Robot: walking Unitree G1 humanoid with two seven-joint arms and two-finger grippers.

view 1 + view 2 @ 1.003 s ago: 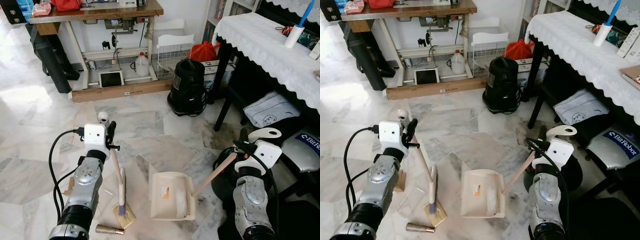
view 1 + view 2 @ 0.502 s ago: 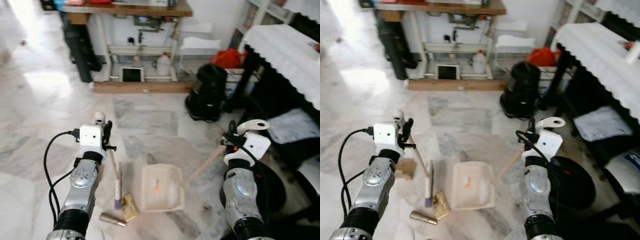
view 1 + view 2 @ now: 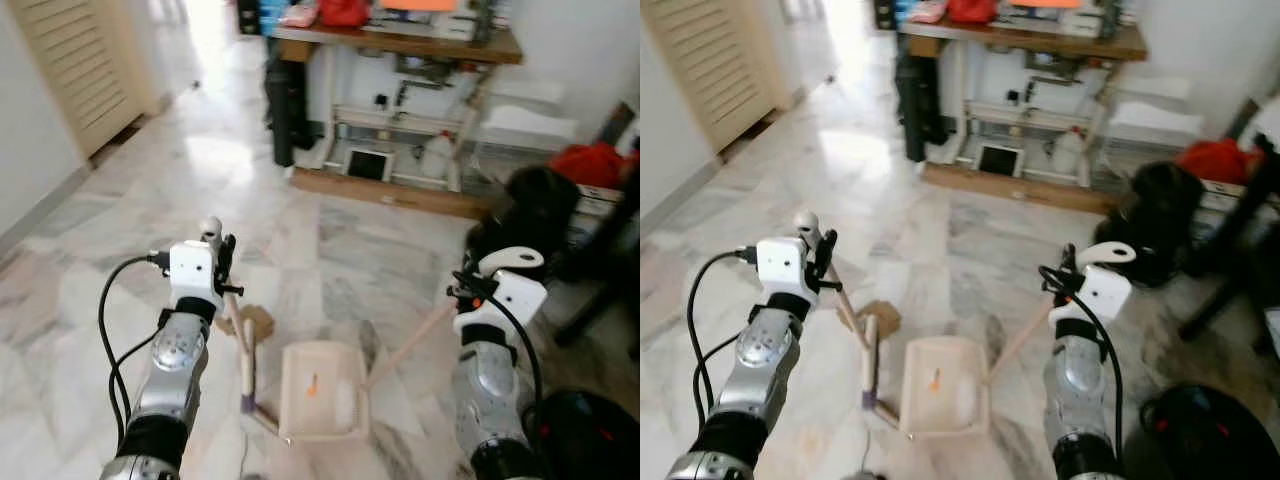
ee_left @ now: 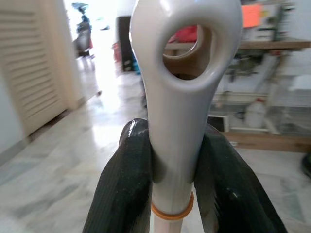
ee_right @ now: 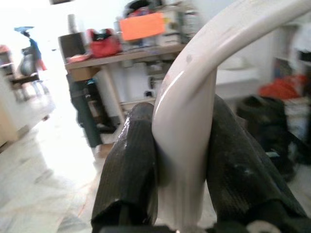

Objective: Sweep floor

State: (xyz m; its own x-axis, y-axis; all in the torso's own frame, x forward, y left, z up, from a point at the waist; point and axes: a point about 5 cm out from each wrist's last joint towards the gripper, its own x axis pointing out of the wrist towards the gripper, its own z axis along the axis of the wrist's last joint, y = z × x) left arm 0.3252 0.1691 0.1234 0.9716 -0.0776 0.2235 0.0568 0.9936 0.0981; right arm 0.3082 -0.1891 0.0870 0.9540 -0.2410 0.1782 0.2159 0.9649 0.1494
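Jaws, left gripper (image 4: 172,184): closed on the broom handle (image 4: 175,121); the left wrist view has both black fingers (image 4: 127,189) pressed against the white shaft just below its hanging loop, above an orange ring.
Jaws, right gripper (image 5: 182,165): closed on the dustpan handle (image 5: 187,111); the right wrist view has the curved white grip pinched between the two fingers (image 5: 131,165).
Left arm (image 3: 175,370): raised on the robot's left, with a black cable looping off its wrist.
Right arm (image 3: 490,370): raised on the robot's right, wrist block white.
Broom (image 3: 243,355): slants from the left gripper down to the marble floor (image 3: 120,250); its head sits low beside the dustpan's left edge, blurred.
Dustpan (image 3: 320,390): cream, flat on the floor between the two arms, a small orange mark inside; its pale stick (image 3: 405,345) climbs to the right gripper.
Cardboard scrap (image 3: 255,320): brownish, on the floor just behind the broom shaft.
Head views: blurred; show the floor, tools and both arms together.
Wrist views: show the grips up close.
Background: wooden desk (image 3: 400,40) with clutter on top, a white jug (image 3: 437,155) under it, a dark vacuum-like body (image 3: 525,200) to the right, and a louvred door (image 3: 75,60) on the left.
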